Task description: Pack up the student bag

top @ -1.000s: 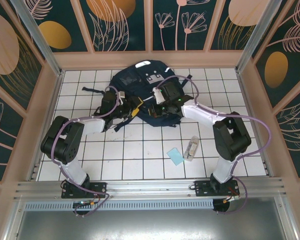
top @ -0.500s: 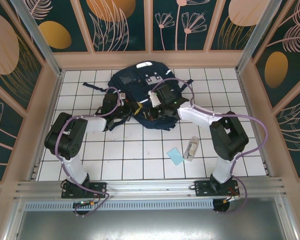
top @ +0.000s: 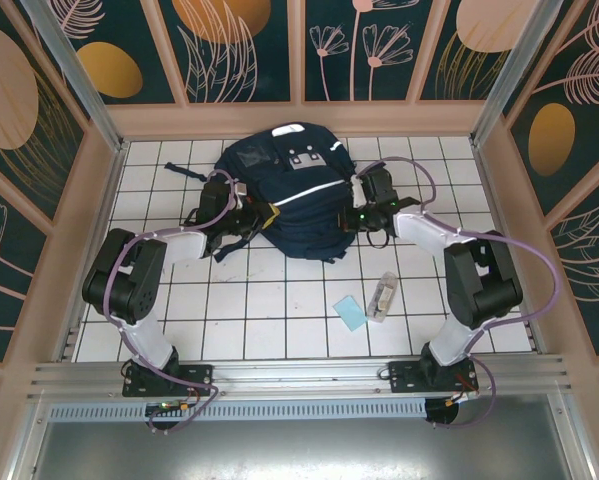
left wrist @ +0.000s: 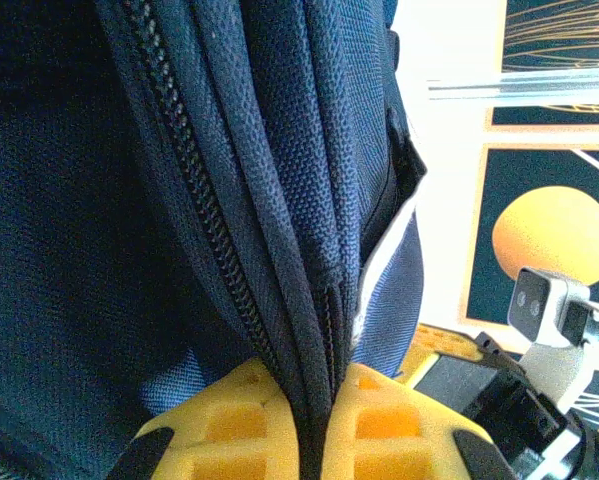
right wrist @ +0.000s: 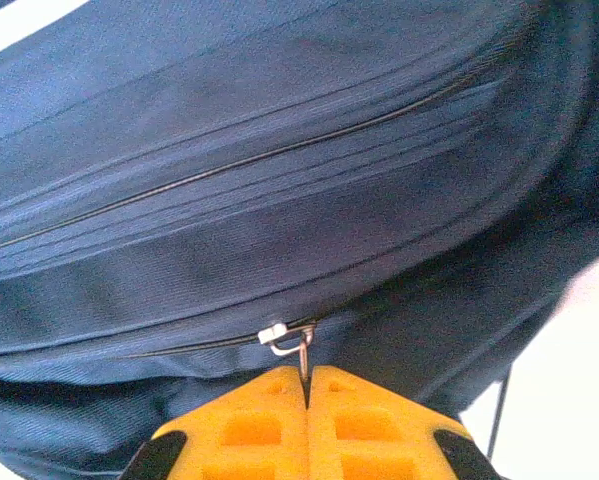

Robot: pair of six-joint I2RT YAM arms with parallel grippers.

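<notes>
Finding 1, location. The student bag (top: 297, 205) lies flat on the desk (top: 279, 300), toward 12 o'clock from the arm bases, with its grey-white patch at the far end.

Finding 2, left side. The left end effector (left wrist: 319, 425) sits at the bag's 9 o'clock edge. My wrist view shows its yellow pads (left wrist: 234, 425) pinched narrow on a fold of navy fabric beside a zipper track. I judge this grip is there as an anchor, so the bag does not slide when the other side is pulled.

Finding 3, right side. The right end effector (right wrist: 306, 405) is at the bag's 3 o'clock edge, clamped on the small metal zipper pull (right wrist: 303, 358). The zipper line beside the pull looks closed.

Finding 4, loose items. A blue card (top: 350, 313) and a clear container (top: 383, 297) lie just beside each other at about 5 o'clock from the bag, well apart from it.

Assessment. With those two items outside, packing looks unfinished. I read the current step as working the zipper, with tension shared between both grips. Risk: the thin pull could slip from the pads.
</notes>
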